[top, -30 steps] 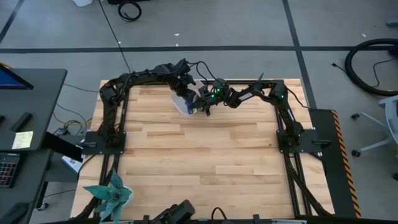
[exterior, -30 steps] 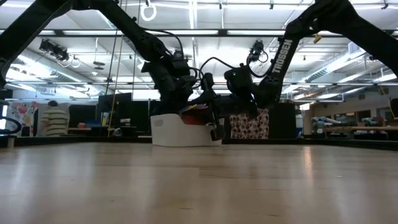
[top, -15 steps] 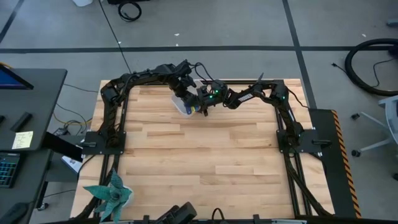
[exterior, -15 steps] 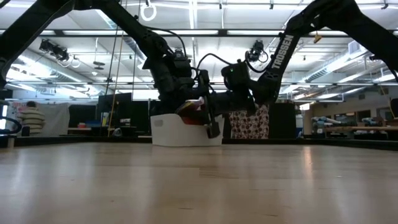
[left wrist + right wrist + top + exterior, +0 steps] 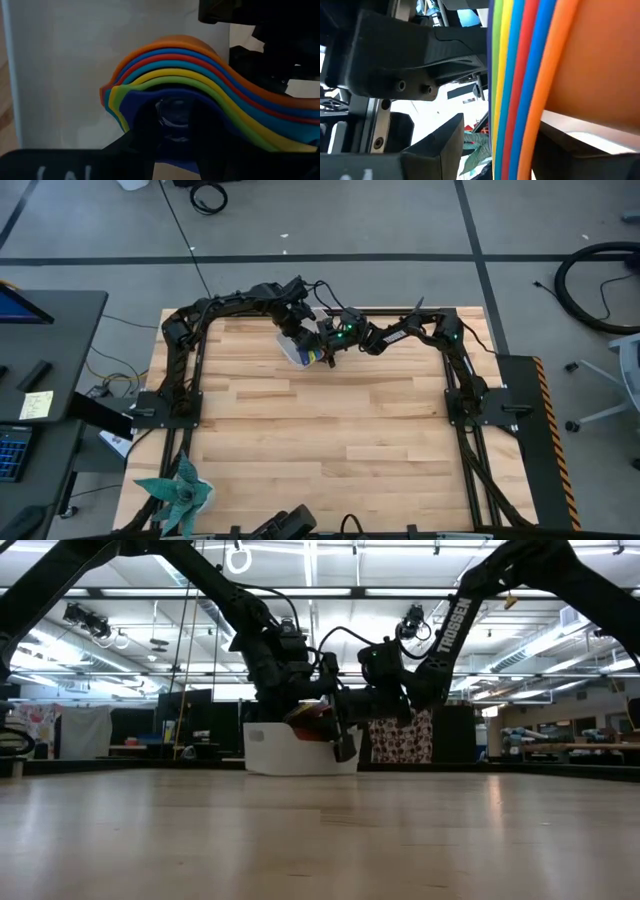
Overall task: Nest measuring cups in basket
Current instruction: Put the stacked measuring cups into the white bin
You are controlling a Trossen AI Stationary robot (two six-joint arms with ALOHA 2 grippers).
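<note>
- Where both arms meet at the far middle of the butcher-block table [image 5: 330, 440]: white basket [image 5: 275, 750], resting on the wood, low-walled, pale wall filling the left wrist view.
- Over the basket: nested measuring cups [image 5: 200, 85], stacked one inside another, rims showing orange, blue, red, light blue, yellow, green, then dark blue innermost; seen in the low view as a red-orange edge just above the basket's rim.
- Left gripper [image 5: 300, 322], reaching in from the left above the basket, right at the cups; fingers dark against the dark blue cup in the left wrist view; open or pinching, cannot tell.
- Right gripper [image 5: 328, 352], coming in from the right at the basket's right end, one finger hanging down beside the wall in the low view, stack edge-on close before its wrist camera; grip likewise cannot tell.
</note>
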